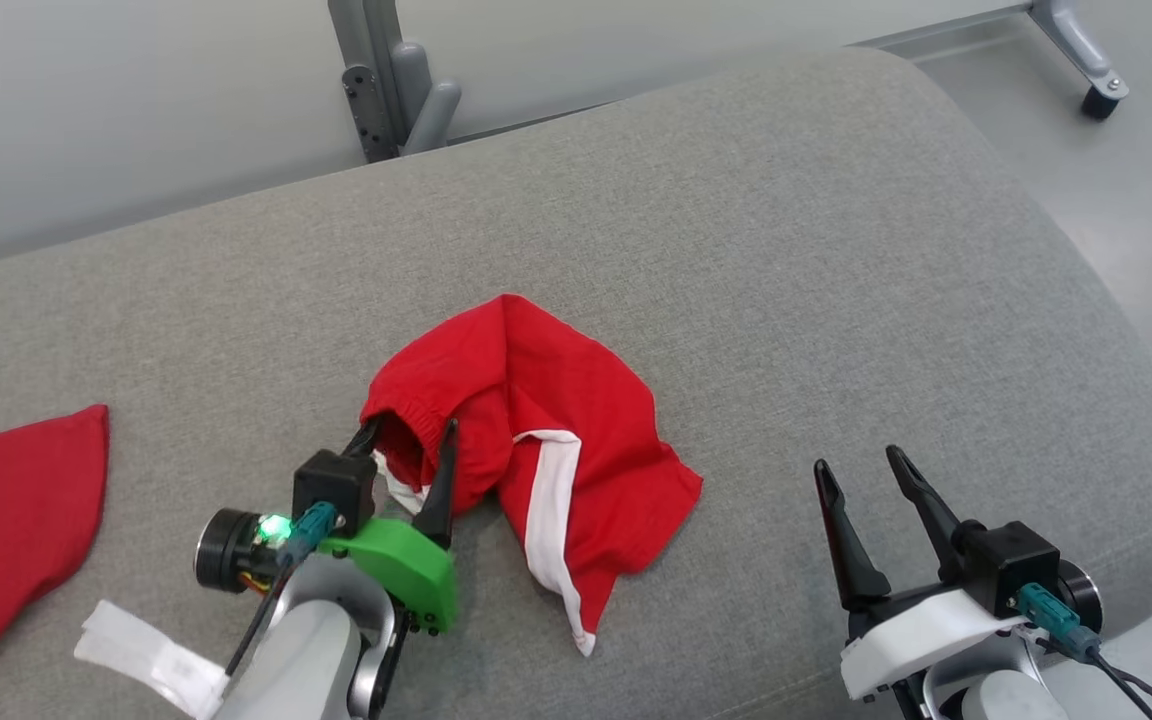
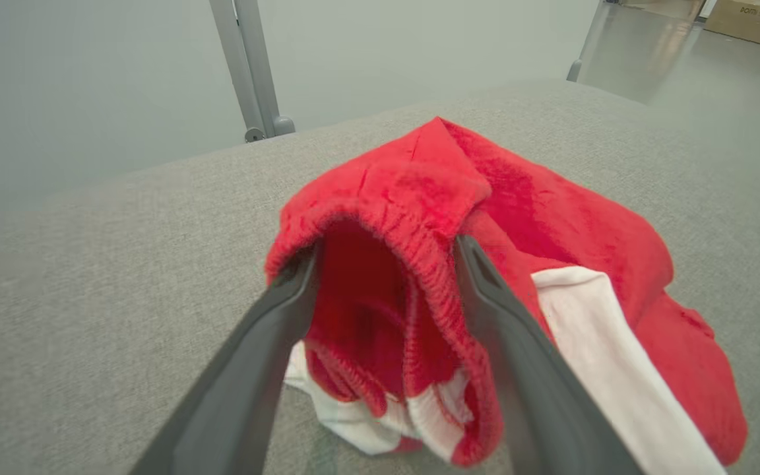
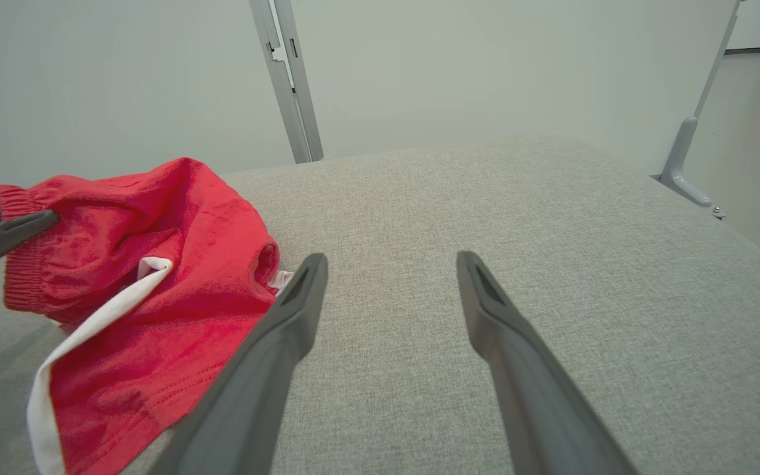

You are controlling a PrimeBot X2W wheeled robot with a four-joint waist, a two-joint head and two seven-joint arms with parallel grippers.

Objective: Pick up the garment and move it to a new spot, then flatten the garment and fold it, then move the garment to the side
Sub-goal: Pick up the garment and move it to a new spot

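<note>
garment (image 1: 556, 420) crumpled on cushion (image 1: 786, 250), bare room toward 2 o'clock; left hand (image 1: 411, 430) wide astride waistband (image 2: 419, 257); right hand (image 1: 858, 460) wide.

Second red cloth (image 1: 6, 520) cut off at head view's left edge. Garment (image 2: 518, 218) runs off left wrist view's bottom edge. Left pincer (image 1: 411, 428): one fingertip partly hidden by waistband. Cardboard box (image 2: 746, 16) cropped, print unreadable.

Garment (image 1: 556, 400) recorded as red with a white stripe. Surface (image 1: 786, 250) noted as grey, finely flecked. Second cloth (image 1: 6, 500): plain red. Green mount (image 1: 406, 565) noted on left end effector (image 1: 411, 432).
</note>
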